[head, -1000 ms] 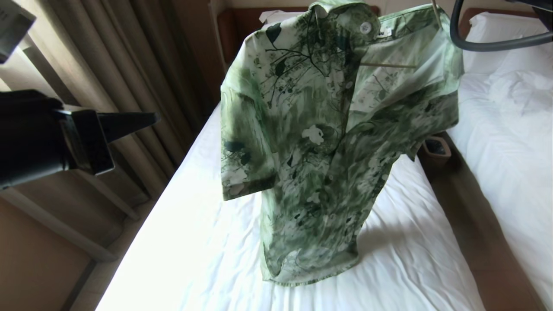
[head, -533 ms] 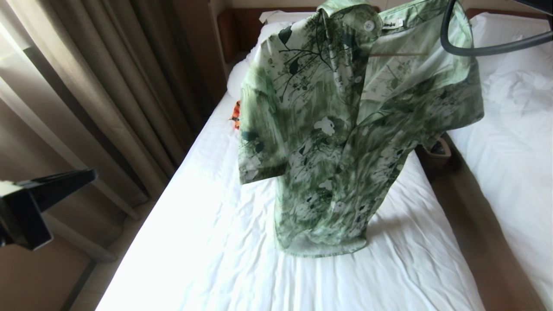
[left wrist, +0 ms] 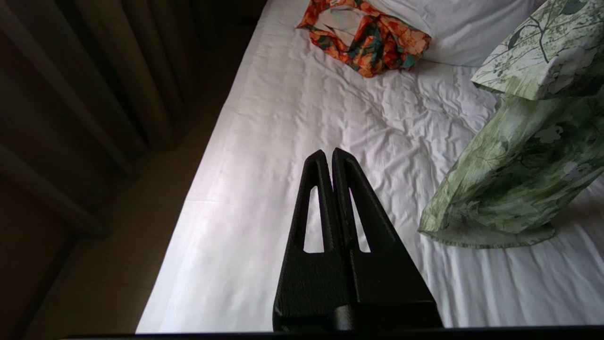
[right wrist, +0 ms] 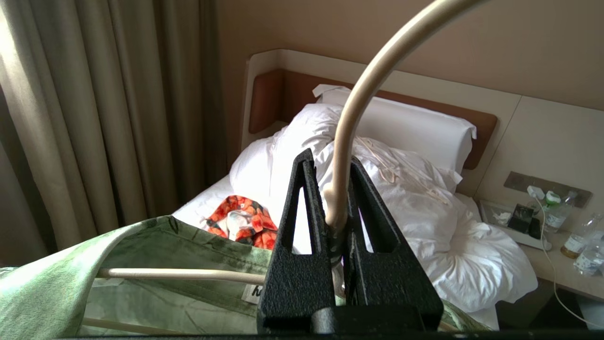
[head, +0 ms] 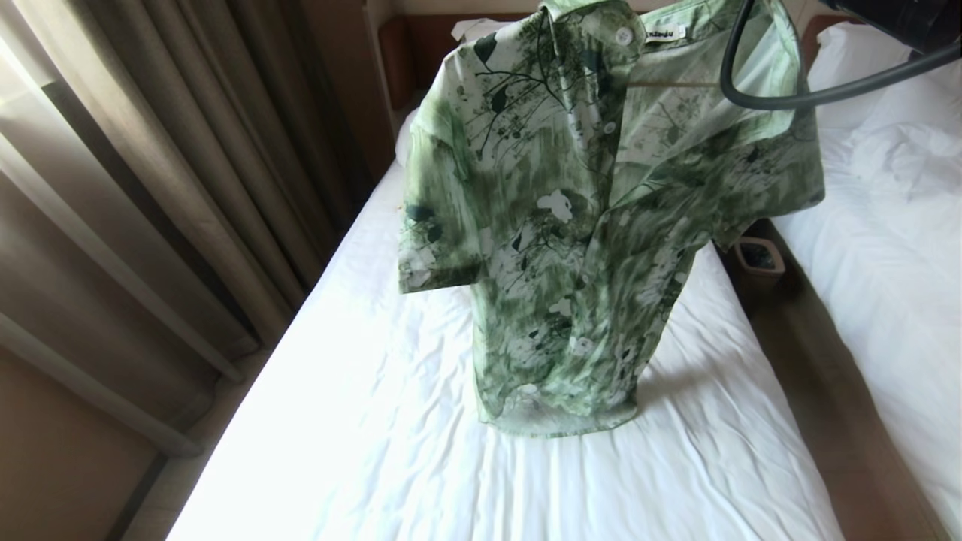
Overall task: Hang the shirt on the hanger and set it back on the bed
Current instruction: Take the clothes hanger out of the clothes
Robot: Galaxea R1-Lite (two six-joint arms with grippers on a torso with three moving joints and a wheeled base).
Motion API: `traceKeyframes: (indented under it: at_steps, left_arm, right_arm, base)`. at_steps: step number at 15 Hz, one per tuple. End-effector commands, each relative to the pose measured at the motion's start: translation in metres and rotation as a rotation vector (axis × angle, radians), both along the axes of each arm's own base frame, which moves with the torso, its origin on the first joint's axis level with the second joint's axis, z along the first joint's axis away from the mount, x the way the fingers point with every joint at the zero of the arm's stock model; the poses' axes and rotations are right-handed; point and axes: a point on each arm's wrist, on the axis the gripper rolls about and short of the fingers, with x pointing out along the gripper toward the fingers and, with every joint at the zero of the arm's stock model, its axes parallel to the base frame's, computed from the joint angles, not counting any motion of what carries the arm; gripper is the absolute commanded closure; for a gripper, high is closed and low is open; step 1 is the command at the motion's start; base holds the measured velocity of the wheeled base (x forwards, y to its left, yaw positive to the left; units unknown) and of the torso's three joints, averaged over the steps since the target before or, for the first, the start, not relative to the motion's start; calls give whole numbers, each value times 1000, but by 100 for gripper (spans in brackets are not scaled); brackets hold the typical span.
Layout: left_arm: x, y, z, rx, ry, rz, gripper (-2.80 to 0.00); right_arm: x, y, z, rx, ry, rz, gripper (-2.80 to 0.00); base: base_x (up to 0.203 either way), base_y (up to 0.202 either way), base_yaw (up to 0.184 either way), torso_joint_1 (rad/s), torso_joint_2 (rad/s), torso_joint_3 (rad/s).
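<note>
The green flower-print shirt (head: 571, 225) hangs on the cream hanger (head: 669, 84) over the middle of the bed (head: 376, 421), open at the collar. Its hem reaches down to the sheet. In the right wrist view my right gripper (right wrist: 330, 158) is shut on the hanger (right wrist: 358, 104) just below its curved hook, above the collar of the shirt (right wrist: 141, 245). In the head view only that arm's dark body shows, at the top right. My left gripper (left wrist: 329, 152) is shut and empty, low over the bed's left side, apart from the shirt (left wrist: 514, 189).
An orange patterned garment (left wrist: 373, 40) lies near the pillow. Spare hangers (right wrist: 401, 174) rest on the bunched duvet. Curtains (head: 150, 188) run along the left. A second bed (head: 887, 225) stands to the right, with a small bin (head: 759, 259) in the aisle. A nightstand holds bottles (right wrist: 573, 243).
My left arm has dropped down and left, out of the head view. The hung shirt has shifted toward the headboard, and its hem now sits farther up the bed.
</note>
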Motion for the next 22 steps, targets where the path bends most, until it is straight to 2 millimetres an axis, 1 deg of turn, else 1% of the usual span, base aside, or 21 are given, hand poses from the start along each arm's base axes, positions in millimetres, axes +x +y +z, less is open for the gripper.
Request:
traceKeyframes:
  at_steps: [1, 4, 10, 15, 19, 22]
  left_arm:
    - [-12, 2, -18, -2, -14, 28, 0]
    - [-15, 2, -28, -1, -6, 54, 0]
    - [-16, 2, -29, -1, -6, 64, 0]
    - [-18, 2, -36, -3, -5, 63, 0]
    - [-18, 2, -35, 0, -6, 55, 0]
    - [-14, 2, -30, 3, -9, 29, 0]
  right_arm:
    - [0, 0, 0, -1, -4, -1, 0]
    - [-3, -1, 4, 5, -20, 3, 0]
    - [-6, -3, 7, 12, -38, 2, 0]
    - [-6, -3, 7, 16, -43, 0, 0]
    - [-4, -3, 5, 13, -36, -1, 0]
    - [-4, -2, 5, 11, -36, 4, 0]
  base:
    - [0, 0, 0, 0, 0, 0]
    - [0, 0, 0, 0, 0, 0]
    - [0, 0, 0, 0, 0, 0]
    - [0, 0, 0, 0, 0, 0]
    - [0, 0, 0, 0, 0, 0]
    - [0, 0, 0, 0, 0, 0]
